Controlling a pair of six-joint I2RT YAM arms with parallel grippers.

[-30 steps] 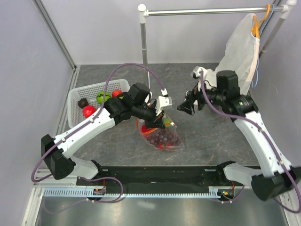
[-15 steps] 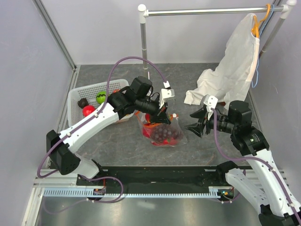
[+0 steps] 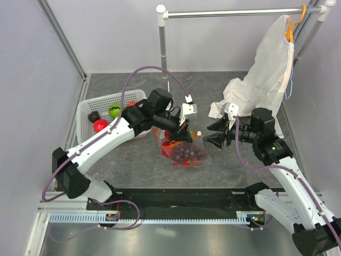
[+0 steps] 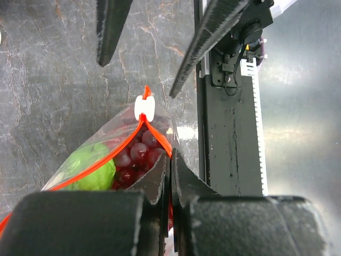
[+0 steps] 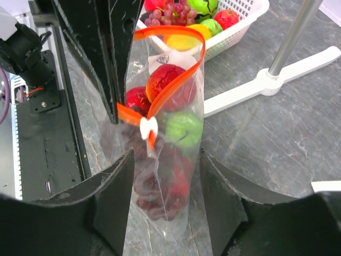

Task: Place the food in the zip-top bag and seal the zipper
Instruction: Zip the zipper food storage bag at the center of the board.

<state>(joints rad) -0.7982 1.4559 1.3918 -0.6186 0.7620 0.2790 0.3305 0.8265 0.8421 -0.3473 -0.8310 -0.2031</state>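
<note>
**status.** the zip-top bag (image 3: pixel 185 153) stands on the counter (image 3: pixel 133 165) between the two arms, mouth upward. it holds purple grapes (image 4: pixel 136 154), a green piece (image 5: pixel 184 128) and a red apple (image 5: pixel 166 80). more food lies in the white slotted basket (image 3: pixel 87 109) at the left. the zipper (image 5: pixel 178 82) gapes in an open loop. its white slider (image 5: pixel 148 128) sits at the end nearest the right arm, so the seal is not yet made.

**pincers.** the left pincer (image 4: pixel 170 160) is pressed together on the bag's mouth edge, beside the slider, and holds the bag up. in the left wrist view it appears to pinch one lip only. the right pincer (image 5: pixel 166 157) has its jaws apart, both still short of the bag, to the right of the slider. no contact with the slider can be confirmed.

**likely faults from here.**
- closing low: the right jaws may catch film and grapes instead of the slider, so the zipper would not run.
- blocked track: the left pincer sits on the strip close to the slider and may stop its travel.
- unmated lips: with one lip held, the slider could ride without joining both sides.
- hard pull: the thin film may slip from the left pincer, letting the bag slump and the fruit roll out of the open mouth.
</note>
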